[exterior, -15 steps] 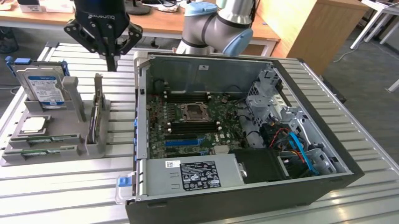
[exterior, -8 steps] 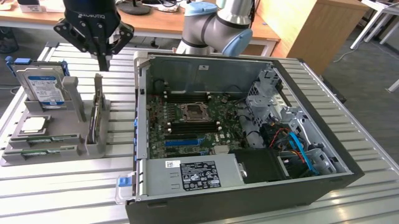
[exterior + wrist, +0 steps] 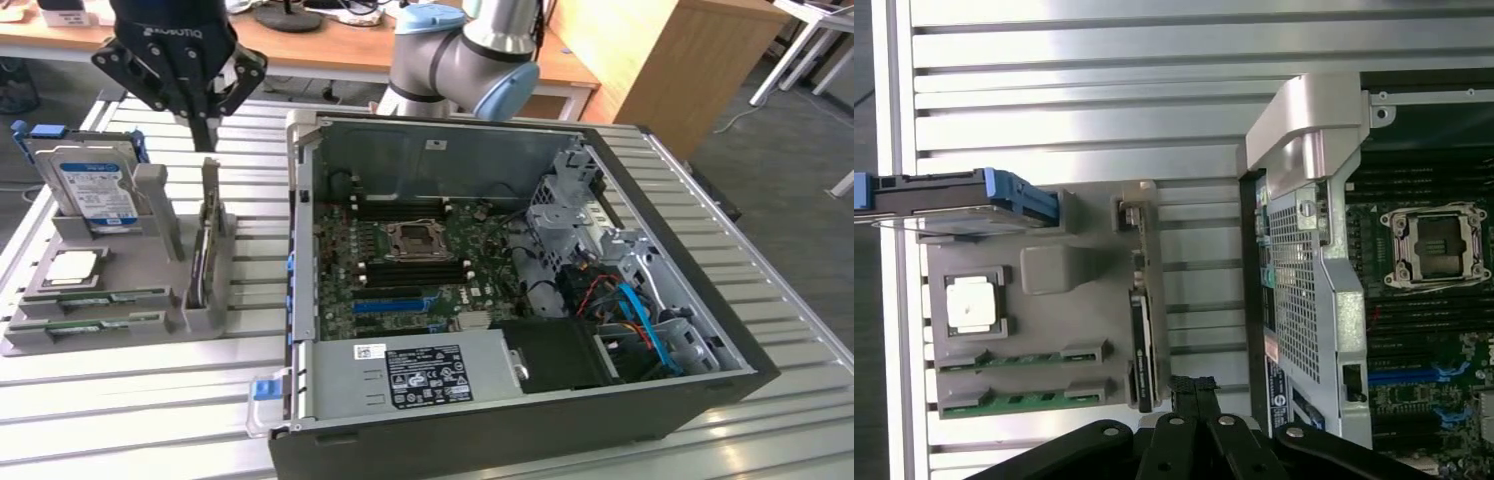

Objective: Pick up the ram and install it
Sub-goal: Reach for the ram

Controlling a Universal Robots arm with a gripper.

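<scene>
Two green ram sticks [image 3: 104, 297] [image 3: 1019, 357] lie flat in slots at one end of a grey holder [image 3: 147, 200] [image 3: 1054, 268] on the table. My black gripper [image 3: 204, 143] [image 3: 1192, 388] hangs above the table at the holder's side, by the upright card. Its fingers are shut with nothing between them. The ram is well apart from the gripper. In the open computer case [image 3: 747, 330] the motherboard [image 3: 400, 255] [image 3: 1434, 330] lies exposed, with the CPU socket [image 3: 416, 240] [image 3: 1439, 245] in its middle.
The holder also carries a hard drive [image 3: 87, 190] [image 3: 954, 195] standing on edge, a CPU chip [image 3: 74, 265] [image 3: 972, 305] and a dark upright card [image 3: 207, 235] [image 3: 1142, 345]. Blue slots [image 3: 394, 300] sit near the power supply [image 3: 414, 375]. A wooden desk [image 3: 334, 50] stands behind.
</scene>
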